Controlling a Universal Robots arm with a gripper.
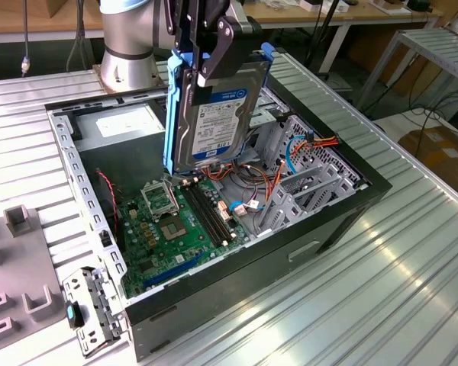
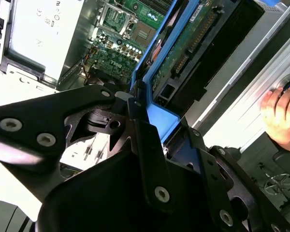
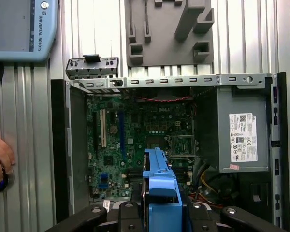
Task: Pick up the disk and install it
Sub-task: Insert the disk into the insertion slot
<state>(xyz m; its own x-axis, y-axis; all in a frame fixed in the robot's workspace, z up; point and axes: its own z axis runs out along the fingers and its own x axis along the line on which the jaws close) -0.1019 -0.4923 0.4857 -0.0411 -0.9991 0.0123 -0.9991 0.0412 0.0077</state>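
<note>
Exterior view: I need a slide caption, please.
Gripper holds the hard drive nearly upright above the open computer case and its motherboard.

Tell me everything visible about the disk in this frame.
The disk is a flat silver metal hard drive with a blue-banded white label, a green circuit board on its back and blue plastic rails along its sides. It hangs nearly upright, on edge, above the open computer case, over the motherboard. The gripper is shut on its upper end; nothing else touches it.

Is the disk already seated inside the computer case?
No, in the exterior view the gripper holds the disk upright above the open case.
</note>
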